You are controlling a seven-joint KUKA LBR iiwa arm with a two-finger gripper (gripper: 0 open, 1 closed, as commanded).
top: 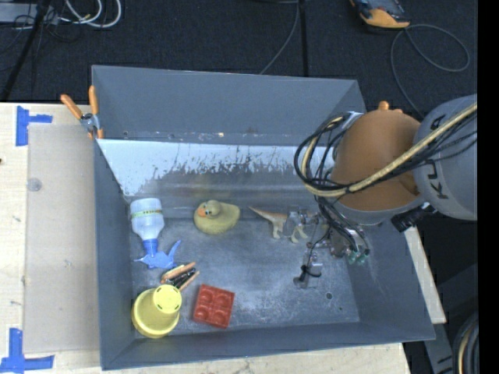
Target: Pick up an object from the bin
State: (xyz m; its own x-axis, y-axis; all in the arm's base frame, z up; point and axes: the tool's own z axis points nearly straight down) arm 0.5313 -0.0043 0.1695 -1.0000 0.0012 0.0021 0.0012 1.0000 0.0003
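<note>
My gripper (pixel 310 269) hangs low over the bin floor at the right of the middle, under the arm's orange cover. Nothing shows in it. A tan toy dinosaur (pixel 272 218) lies just to its upper left, close to it. Farther left sits a yellow rubber duck (pixel 216 216). A red studded brick (pixel 213 305) lies at the front, well to the left of my gripper.
At the left side lie a white bottle with a blue cap (pixel 146 216), a blue star-shaped piece (pixel 158 254), an orange and black clip (pixel 180 273) and a yellow cup (pixel 157 311). The arm and its cables cover the bin's right wall.
</note>
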